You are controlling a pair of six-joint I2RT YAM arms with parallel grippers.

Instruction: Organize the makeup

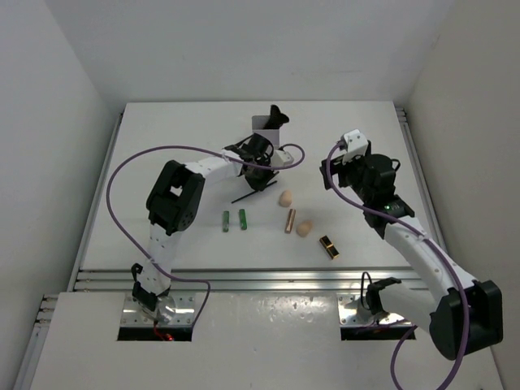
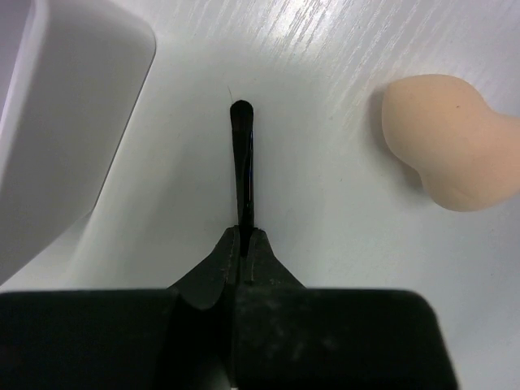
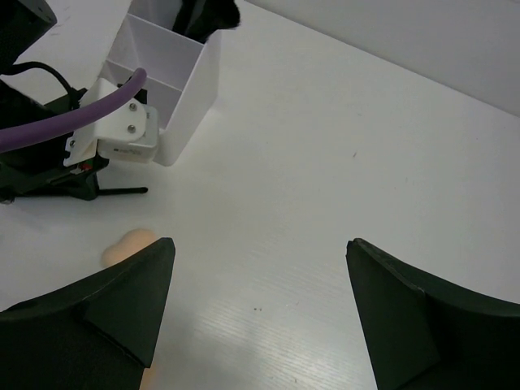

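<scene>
My left gripper is shut on the thin dark pencil, which points ahead over the table, between the white box and a peach sponge. From above, the left gripper sits over the pencil just in front of the box, where a black fan brush stands. Two green tubes, a rose-gold tube, two sponges and a black-gold lipstick lie on the table. My right gripper hangs open and holds nothing.
The right gripper is right of the box, above bare table. The box has several compartments, and the brush is in the far one. White walls close the table at the back and at both sides.
</scene>
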